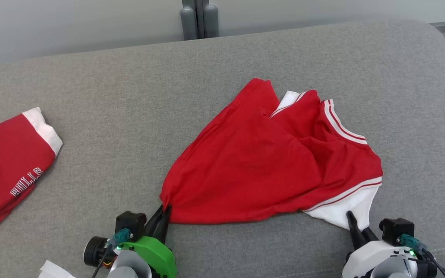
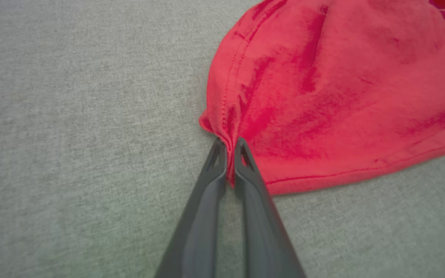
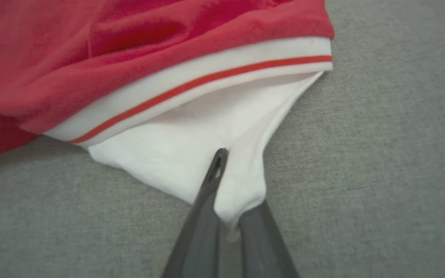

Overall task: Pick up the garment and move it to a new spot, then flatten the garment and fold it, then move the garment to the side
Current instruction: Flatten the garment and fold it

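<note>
The left claw (image 1: 166, 209), lower centre, is pinching the red hem of the garment (image 1: 253, 162); the right claw (image 1: 354, 221), lower right, its white sleeve.

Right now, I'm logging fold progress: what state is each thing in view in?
Red garment: crumpled, unfolded, lying on the grey surface.
Left end effector: shut on its red corner.
Right end effector: shut on its white part.
Second red garment: lying apart at the left, ungripped.

garment (image 1: 261, 162): middle-right of sofa (image 1: 129, 96) | second garment (image 1: 10, 170): left edge, well apart | left gripper (image 1: 166, 209): garment's near-left corner | right gripper (image 1: 352, 222): near-right corner
</note>
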